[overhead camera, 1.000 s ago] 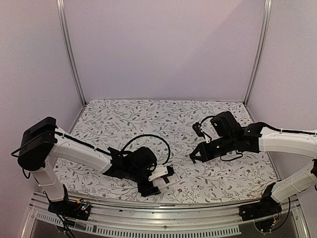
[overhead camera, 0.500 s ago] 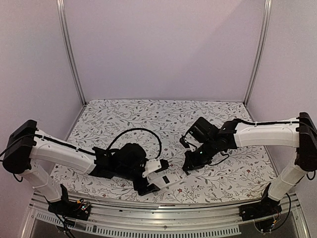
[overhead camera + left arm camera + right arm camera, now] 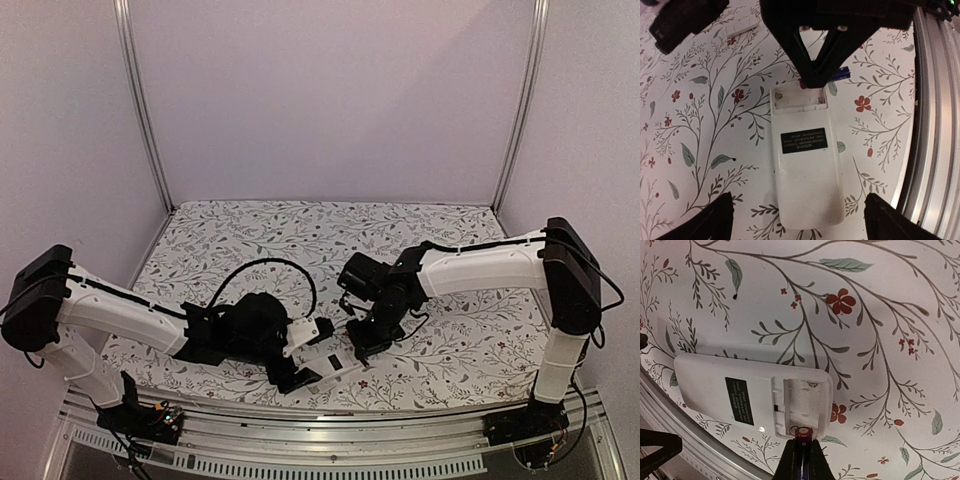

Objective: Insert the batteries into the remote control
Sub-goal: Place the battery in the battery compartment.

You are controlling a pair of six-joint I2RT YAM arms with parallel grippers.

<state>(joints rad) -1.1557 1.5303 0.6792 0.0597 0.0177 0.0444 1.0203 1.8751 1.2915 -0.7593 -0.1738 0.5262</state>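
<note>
The remote control (image 3: 805, 165) lies back up on the flowered cloth, its white body showing a dark label and an open battery bay at its far end. It also shows in the right wrist view (image 3: 752, 397) and in the top view (image 3: 338, 362). My left gripper (image 3: 800, 222) is open, one finger on each side of the remote's near end, not touching it. My right gripper (image 3: 803, 445) is shut on one dark battery (image 3: 803, 433), whose red-rimmed end sits at the bay's edge. The other battery is not in view.
A small flat white piece (image 3: 742, 25) lies on the cloth beyond the remote. The metal rail (image 3: 935, 125) at the table's near edge runs close beside the remote. The right arm's fingers (image 3: 817, 75) hang over the remote's far end.
My right arm has swung left and down from mid-table to the remote's open bay, with the battery in its jaws. My left gripper has stayed at the remote.
</note>
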